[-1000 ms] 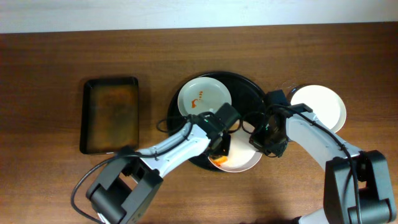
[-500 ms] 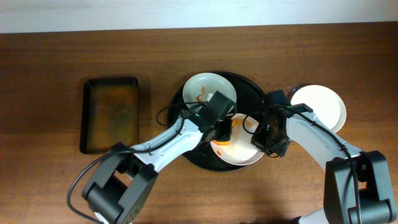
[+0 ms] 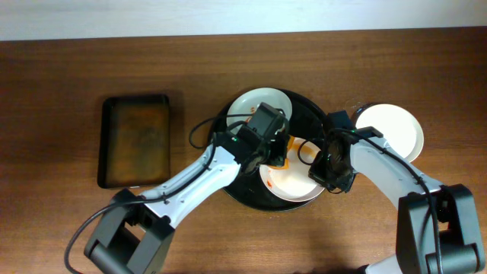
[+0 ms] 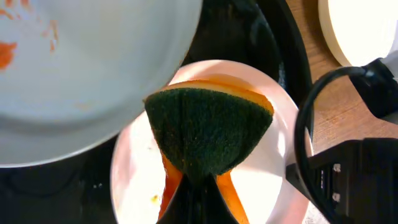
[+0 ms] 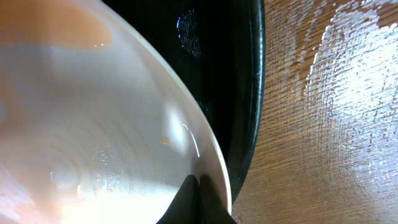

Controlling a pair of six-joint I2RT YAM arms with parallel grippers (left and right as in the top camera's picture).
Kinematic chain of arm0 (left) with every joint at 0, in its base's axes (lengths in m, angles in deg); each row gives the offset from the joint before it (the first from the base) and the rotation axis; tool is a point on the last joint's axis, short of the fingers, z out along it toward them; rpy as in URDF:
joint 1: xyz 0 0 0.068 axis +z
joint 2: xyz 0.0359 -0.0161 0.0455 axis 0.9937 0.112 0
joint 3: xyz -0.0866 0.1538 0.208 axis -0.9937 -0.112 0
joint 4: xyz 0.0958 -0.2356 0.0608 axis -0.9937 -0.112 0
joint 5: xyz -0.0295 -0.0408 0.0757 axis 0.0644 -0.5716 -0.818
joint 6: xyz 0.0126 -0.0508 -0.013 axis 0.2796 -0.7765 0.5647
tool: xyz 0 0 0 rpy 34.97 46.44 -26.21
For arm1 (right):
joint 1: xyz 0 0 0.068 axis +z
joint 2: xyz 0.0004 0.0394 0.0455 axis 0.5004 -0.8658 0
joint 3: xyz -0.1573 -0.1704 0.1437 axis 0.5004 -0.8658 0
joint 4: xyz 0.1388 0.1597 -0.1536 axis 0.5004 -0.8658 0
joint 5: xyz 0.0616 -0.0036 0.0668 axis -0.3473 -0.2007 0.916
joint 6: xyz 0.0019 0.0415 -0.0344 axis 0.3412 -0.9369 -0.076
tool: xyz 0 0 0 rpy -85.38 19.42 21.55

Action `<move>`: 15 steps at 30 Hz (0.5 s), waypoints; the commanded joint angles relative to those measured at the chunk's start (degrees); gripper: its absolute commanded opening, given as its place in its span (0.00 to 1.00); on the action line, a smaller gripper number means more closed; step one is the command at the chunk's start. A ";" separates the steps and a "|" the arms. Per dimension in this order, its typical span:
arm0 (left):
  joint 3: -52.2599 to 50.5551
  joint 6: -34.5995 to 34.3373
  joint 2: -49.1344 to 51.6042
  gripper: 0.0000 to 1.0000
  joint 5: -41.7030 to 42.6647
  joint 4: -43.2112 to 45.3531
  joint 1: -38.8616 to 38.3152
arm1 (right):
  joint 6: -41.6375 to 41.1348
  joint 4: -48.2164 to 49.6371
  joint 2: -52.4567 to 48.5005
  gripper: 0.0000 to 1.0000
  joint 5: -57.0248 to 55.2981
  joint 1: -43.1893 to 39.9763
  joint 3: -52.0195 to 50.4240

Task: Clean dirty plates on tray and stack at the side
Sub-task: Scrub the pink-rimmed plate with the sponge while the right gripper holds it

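Note:
A round black tray (image 3: 306,109) holds two white plates. The near plate (image 3: 293,183) has faint orange smears; it also shows in the left wrist view (image 4: 261,155) and the right wrist view (image 5: 93,124). My left gripper (image 3: 275,156) is shut on an orange and green sponge (image 4: 208,127), held over this plate's far edge. My right gripper (image 3: 326,173) is shut on this plate's right rim (image 5: 214,168). The far plate (image 3: 247,105) carries orange stains (image 4: 6,53). A clean white plate (image 3: 396,125) lies on the table to the right of the tray.
A dark rectangular baking tray (image 3: 135,139) lies on the wooden table at the left. The tray's black rim (image 5: 255,93) runs beside wet wood in the right wrist view. Black cables loop above the tray (image 4: 311,124).
My left gripper has moved the sponge from the near plate's front left toward its far edge. The near plate has shifted slightly. The right gripper has kept its hold.

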 commanded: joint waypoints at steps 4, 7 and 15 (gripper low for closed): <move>0.31 2.27 5.77 0.00 0.68 5.77 -2.80 | 1.66 -1.01 -0.85 0.04 -3.50 -0.63 -1.16; 0.31 2.25 8.17 0.00 0.66 9.70 -2.82 | 1.68 -1.01 -0.85 0.04 -3.50 -0.63 -1.16; 0.31 5.33 14.23 0.00 1.40 14.62 -2.75 | 1.68 -1.07 -0.85 0.04 -3.50 -0.63 -1.16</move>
